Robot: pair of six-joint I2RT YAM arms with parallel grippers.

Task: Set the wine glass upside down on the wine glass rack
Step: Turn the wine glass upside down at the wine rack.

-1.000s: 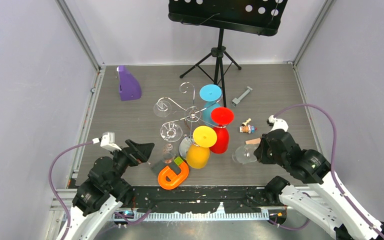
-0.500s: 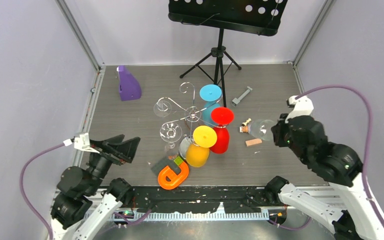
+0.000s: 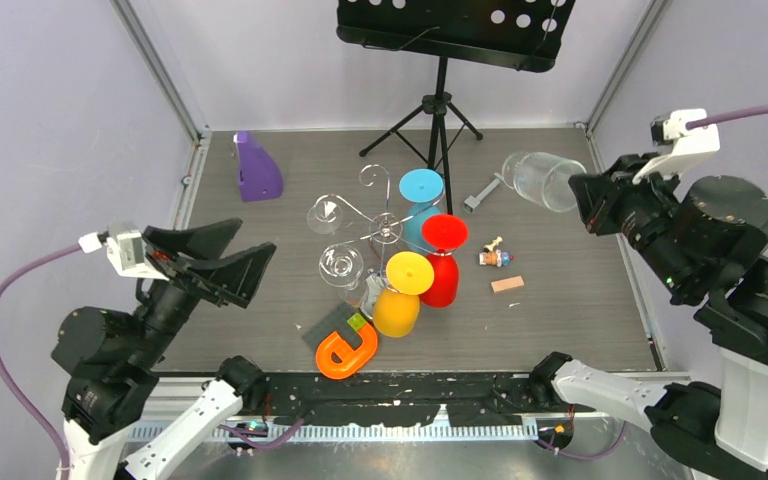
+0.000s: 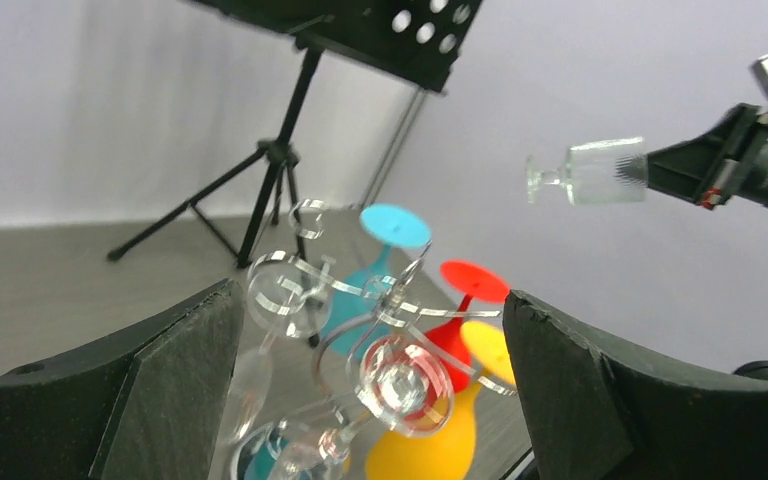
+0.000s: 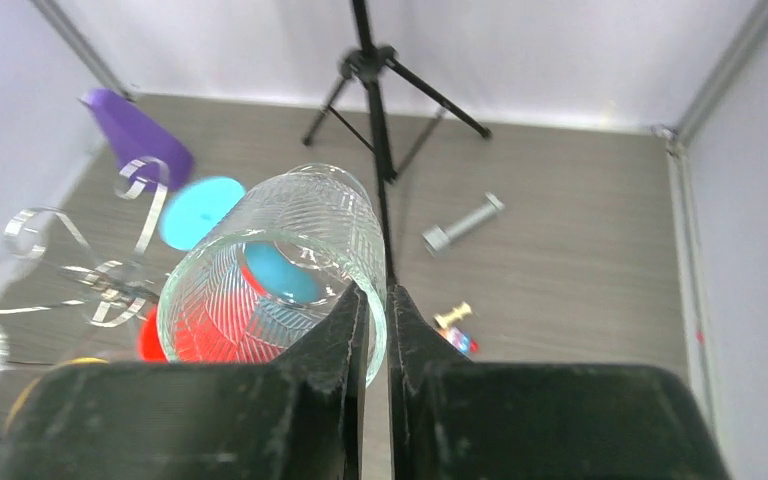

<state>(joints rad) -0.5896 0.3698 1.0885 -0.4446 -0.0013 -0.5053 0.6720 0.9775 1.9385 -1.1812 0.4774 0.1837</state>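
Note:
The clear ribbed wine glass [image 3: 540, 180] hangs on its side high over the table's back right, foot pointing left. My right gripper [image 3: 582, 195] is shut on its rim; in the right wrist view one finger sits inside the bowl [image 5: 270, 265] and the other outside, gripper [image 5: 377, 300]. The left wrist view shows this glass [image 4: 590, 172] in the air. The chrome wine glass rack [image 3: 385, 228] stands mid-table, with two clear glasses and blue, red and yellow ones hanging upside down from it. My left gripper [image 3: 256, 240] is open and empty, raised at the left and facing the rack [image 4: 400, 300].
A black tripod music stand [image 3: 440, 110] rises behind the rack. A purple object [image 3: 256, 168] lies back left, a grey bolt [image 3: 484, 192] and a small figurine [image 3: 494, 257] right of the rack, with a wooden block [image 3: 507, 284]. An orange U-shaped piece [image 3: 345, 350] lies near the front edge.
My right gripper has lifted the wine glass off the table, up and toward the back right. My left arm has risen and pulled back to the left, still open.

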